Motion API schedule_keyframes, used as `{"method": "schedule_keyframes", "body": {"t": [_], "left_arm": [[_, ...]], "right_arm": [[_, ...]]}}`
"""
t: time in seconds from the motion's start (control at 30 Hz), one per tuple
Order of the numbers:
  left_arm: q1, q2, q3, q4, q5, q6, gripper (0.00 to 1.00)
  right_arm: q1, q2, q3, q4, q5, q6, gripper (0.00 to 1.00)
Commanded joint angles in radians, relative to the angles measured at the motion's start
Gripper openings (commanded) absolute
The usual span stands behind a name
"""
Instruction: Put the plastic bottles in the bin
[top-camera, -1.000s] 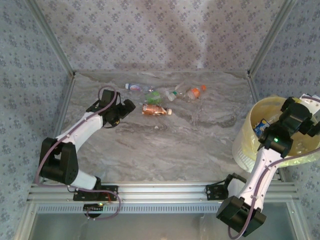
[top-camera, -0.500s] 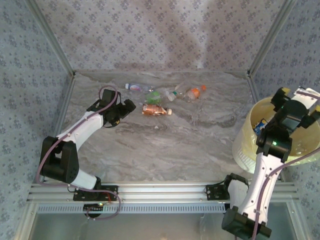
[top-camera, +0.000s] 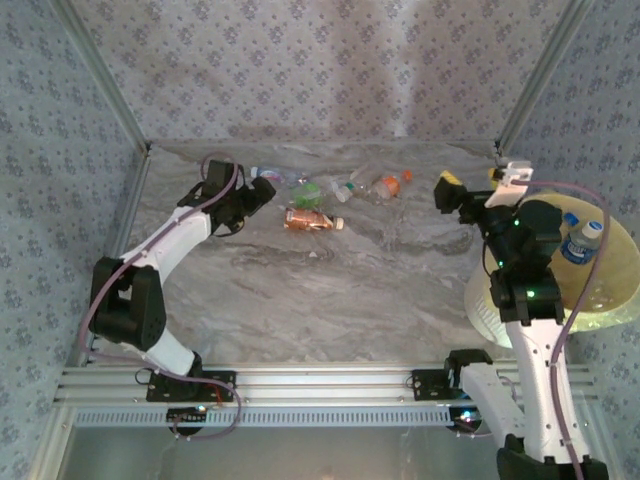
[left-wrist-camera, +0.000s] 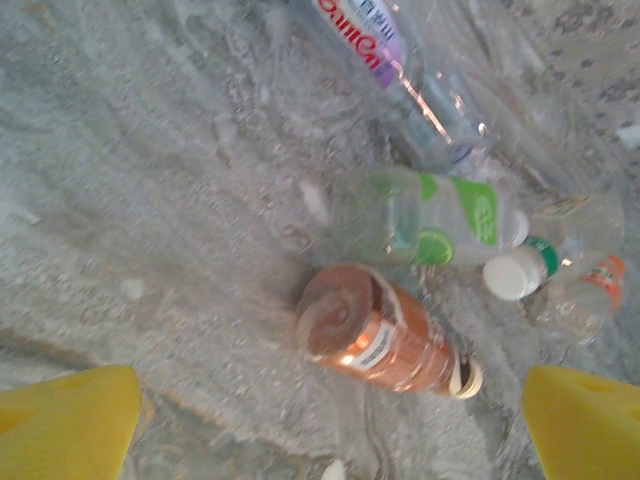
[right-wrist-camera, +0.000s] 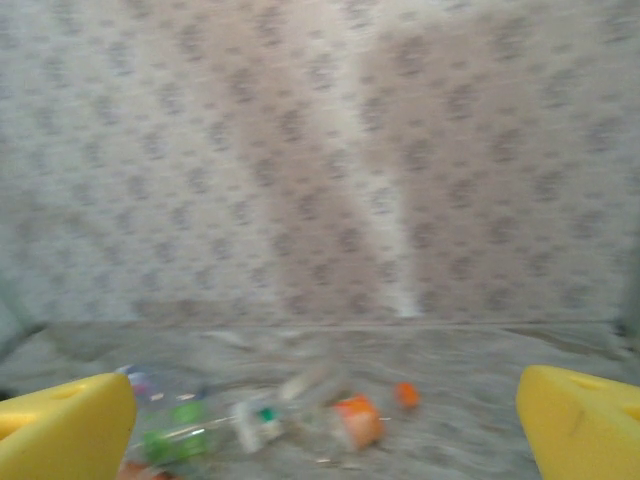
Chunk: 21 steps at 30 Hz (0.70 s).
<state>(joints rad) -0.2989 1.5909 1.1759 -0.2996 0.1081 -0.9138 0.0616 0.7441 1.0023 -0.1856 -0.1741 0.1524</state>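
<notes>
Marbled tabletop (top-camera: 350, 290) looks slick, so the wide-open left gripper (left-wrist-camera: 325, 430) (right gripper (right-wrist-camera: 325, 430) gapes empty too) may send the amber bottle (left-wrist-camera: 385, 340) rolling.

No text fully readable. Clear plastic bottle with white-and-purple label (left-wrist-camera: 372, 30): red brand lettering, tilted, cut by frame edge, illegible. Clear bottle with green label (left-wrist-camera: 470, 210): white print plus lime picture, unreadable. Copper-orange bottle (left-wrist-camera: 385, 345): small white sticker with dark print, too blurred. Clear bottle with orange label (left-wrist-camera: 592, 288): blurred, nothing legible. Top view, small bottle with blue label (top-camera: 578, 243): print too small.
</notes>
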Motion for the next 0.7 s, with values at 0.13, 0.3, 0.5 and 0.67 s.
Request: {"method": "schedule_keyframes", "body": {"t": [0.13, 0.3, 0.5, 0.67], "left_arm": [[0.03, 0.108, 0.105, 0.128, -0.043, -0.141, 0.98], [0.055, 0.23, 0.229, 0.157, -0.056, -0.168, 0.98], [0.067, 0.409, 0.395, 0.12, -0.097, -0.318, 0.98], [0.069, 0.541, 0.537, 0.03, -0.108, -0.455, 0.98]], "right_arm": [[0.24, 0.058, -0.065, 0.115, -0.081, -0.002, 1.0], [0.394, 0.125, -0.053, 0.023, 0.128, -0.134, 1.0], [0.429, 0.161, -0.016, -0.034, 0.22, -0.168, 1.0], [0.44, 0.145, 0.002, -0.094, 0.293, -0.209, 1.0]]}}
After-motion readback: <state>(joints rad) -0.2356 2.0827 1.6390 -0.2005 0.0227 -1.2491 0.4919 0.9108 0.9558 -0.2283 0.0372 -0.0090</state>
